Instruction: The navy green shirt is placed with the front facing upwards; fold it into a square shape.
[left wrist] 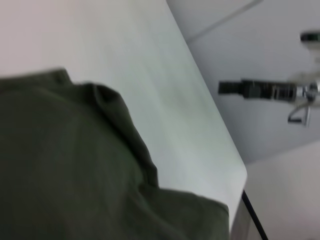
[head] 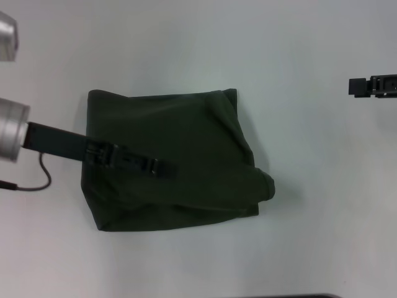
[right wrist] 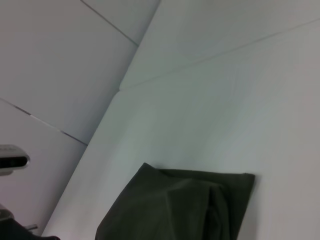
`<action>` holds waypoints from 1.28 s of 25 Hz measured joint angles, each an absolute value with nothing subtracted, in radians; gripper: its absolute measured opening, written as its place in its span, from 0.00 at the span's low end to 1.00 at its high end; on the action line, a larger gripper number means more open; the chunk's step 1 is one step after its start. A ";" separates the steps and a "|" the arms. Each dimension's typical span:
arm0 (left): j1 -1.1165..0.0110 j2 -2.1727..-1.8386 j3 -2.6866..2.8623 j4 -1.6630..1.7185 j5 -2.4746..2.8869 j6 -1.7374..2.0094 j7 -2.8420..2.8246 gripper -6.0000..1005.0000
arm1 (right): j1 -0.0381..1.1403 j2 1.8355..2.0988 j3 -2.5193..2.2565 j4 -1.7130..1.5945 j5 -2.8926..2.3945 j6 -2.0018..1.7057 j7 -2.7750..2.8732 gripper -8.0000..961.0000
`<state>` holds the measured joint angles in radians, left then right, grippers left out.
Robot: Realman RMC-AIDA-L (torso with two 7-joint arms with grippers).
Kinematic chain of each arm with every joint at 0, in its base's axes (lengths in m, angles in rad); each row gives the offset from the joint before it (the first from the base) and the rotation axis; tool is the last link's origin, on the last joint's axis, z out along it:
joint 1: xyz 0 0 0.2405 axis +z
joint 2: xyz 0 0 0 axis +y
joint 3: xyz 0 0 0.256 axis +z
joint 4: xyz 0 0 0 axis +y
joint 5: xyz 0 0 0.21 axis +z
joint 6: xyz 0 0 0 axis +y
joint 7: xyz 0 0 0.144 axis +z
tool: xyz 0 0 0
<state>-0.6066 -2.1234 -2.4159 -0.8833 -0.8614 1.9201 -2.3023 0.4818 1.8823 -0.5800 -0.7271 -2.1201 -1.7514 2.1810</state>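
No readable text, label or number; navy green shirt (head: pixel 173 155) shows plain fabric only.

The left gripper (head: pixel 162 166) reaches over the folded navy green shirt (head: pixel 186 143) on the white table (head: pixel 322 186).

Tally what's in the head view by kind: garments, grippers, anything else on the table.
Garments: 1, the navy green shirt, folded, on the table
Grippers: 2, left gripper over the shirt, right gripper off to the side
Other items: 0
Total: 3
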 joint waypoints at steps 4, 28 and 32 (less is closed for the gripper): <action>-0.610 -2.152 -2.369 -0.879 -0.862 1.895 -2.308 0.65 | 0.488 1.882 -0.580 -0.727 -2.128 -1.764 2.190 0.56; -0.653 -2.161 -2.014 -0.708 -0.991 1.648 -2.321 0.65 | 0.481 1.883 -0.573 -0.727 -2.129 -1.761 2.186 0.56; -0.641 -2.159 -2.130 -0.770 -1.018 1.775 -2.281 0.65 | 0.493 1.882 -0.574 -0.727 -2.128 -1.761 2.188 0.56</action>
<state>-0.6409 -2.1591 -2.1297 -0.7700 -1.0183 1.7753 -2.2809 0.4926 1.8815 -0.5737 -0.7271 -2.1283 -1.7608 2.1875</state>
